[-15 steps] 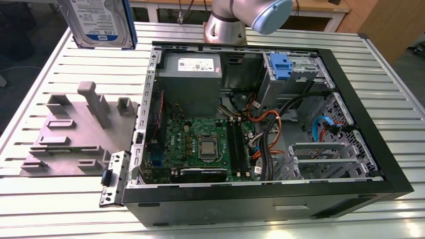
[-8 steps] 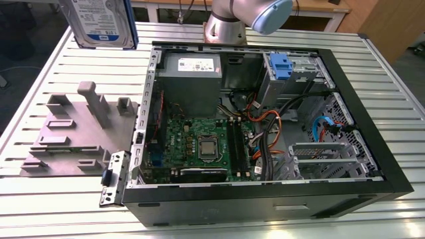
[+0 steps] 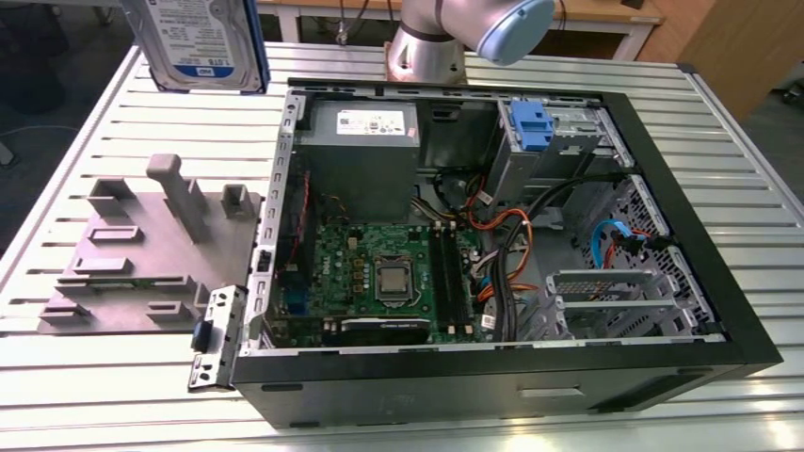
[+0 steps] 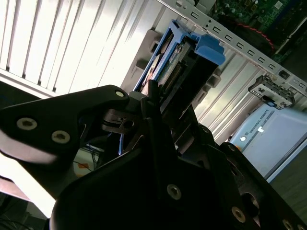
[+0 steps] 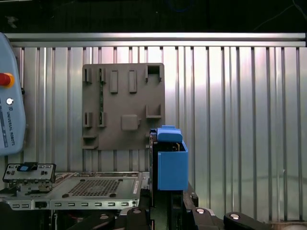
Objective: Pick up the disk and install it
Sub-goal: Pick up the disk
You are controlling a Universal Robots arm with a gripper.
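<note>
Ribbed metal table [image 3: 88, 122] carries the whole setup. Raised clear of it, the gripper [image 4: 160, 96] is clamped on the disk [image 4: 189, 50]. In the second wrist view the black fingers [image 4: 154, 120] pinch one end of the drive between its blue side rails. In the first wrist view the disk [image 5: 171, 165] stands on edge in the gripper [image 5: 170, 195]. The exterior view shows the disk [image 3: 201, 38] upright, label facing the camera, over the table's far edge toward the exterior view's left corner. Below, a grey fixture plate [image 3: 126, 273] lies just beside an open computer case [image 3: 503, 377]. Inside the case, a grey power supply [image 3: 358, 141] sits by the far wall, with a bare blue bracket [image 3: 530, 127] in a bay nearby. The arm's base [image 3: 427, 52] stands at the far edge.
</note>
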